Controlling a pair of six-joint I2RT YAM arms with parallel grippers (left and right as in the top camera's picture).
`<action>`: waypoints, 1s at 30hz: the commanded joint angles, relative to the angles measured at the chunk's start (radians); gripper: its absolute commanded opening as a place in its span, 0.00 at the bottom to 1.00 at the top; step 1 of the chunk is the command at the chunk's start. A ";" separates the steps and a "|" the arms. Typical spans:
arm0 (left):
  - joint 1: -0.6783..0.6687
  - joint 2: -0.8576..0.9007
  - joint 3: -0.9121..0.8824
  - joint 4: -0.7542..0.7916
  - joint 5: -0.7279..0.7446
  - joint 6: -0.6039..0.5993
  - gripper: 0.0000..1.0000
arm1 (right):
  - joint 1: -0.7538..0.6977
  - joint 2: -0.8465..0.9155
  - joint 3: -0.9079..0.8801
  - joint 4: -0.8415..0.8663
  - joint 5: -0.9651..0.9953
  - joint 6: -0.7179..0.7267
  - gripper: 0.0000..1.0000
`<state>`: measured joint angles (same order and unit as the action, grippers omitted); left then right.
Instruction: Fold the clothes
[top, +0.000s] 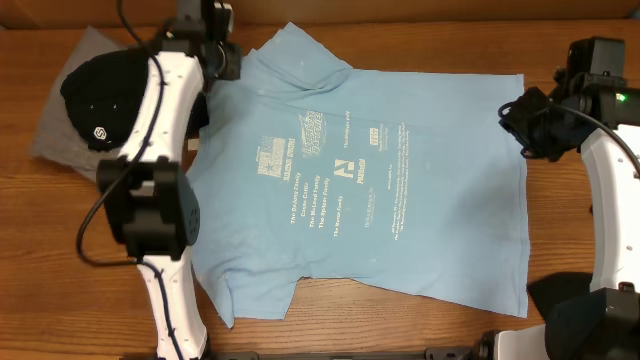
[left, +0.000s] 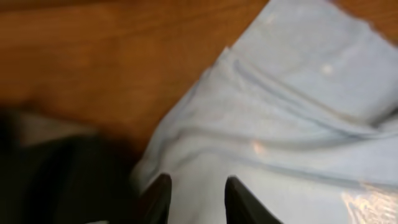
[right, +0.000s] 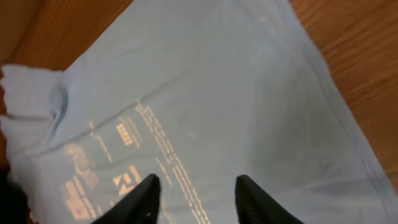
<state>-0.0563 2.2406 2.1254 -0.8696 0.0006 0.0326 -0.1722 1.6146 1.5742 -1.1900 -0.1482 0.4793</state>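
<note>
The clothes I see are mainly a light blue T-shirt (top: 400, 230) with white print, spread flat and print up across the table. My left gripper (top: 228, 62) hovers at the shirt's far left corner by a sleeve. In the left wrist view its jaws (left: 196, 180) stand apart over rumpled blue fabric (left: 298, 81), holding nothing. At the shirt's right edge my right gripper (top: 520, 118) is also open. The right wrist view shows its fingers (right: 196, 180) above the printed cloth (right: 217, 81) with nothing between them.
A black garment (top: 100, 95) lies on a grey one (top: 55, 135) at the far left, beside the left arm (top: 160, 150), which covers the shirt's left side. The right arm (top: 615, 200) stands along the right edge. Bare wood (top: 560, 230) shows right of the shirt.
</note>
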 joint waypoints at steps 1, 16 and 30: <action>0.010 -0.177 0.108 -0.102 -0.058 0.051 0.35 | -0.018 -0.021 -0.004 -0.018 0.075 0.026 0.55; 0.011 -0.496 0.121 -0.766 0.032 -0.149 0.26 | -0.056 0.157 -0.004 -0.079 -0.173 -0.156 0.59; 0.010 -0.542 -0.431 -0.820 0.176 -0.275 0.11 | -0.056 0.078 -0.004 -0.180 -0.186 -0.226 0.62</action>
<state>-0.0521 1.7256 1.8587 -1.6806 0.1532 -0.1883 -0.2291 1.7172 1.5642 -1.3666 -0.3191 0.2935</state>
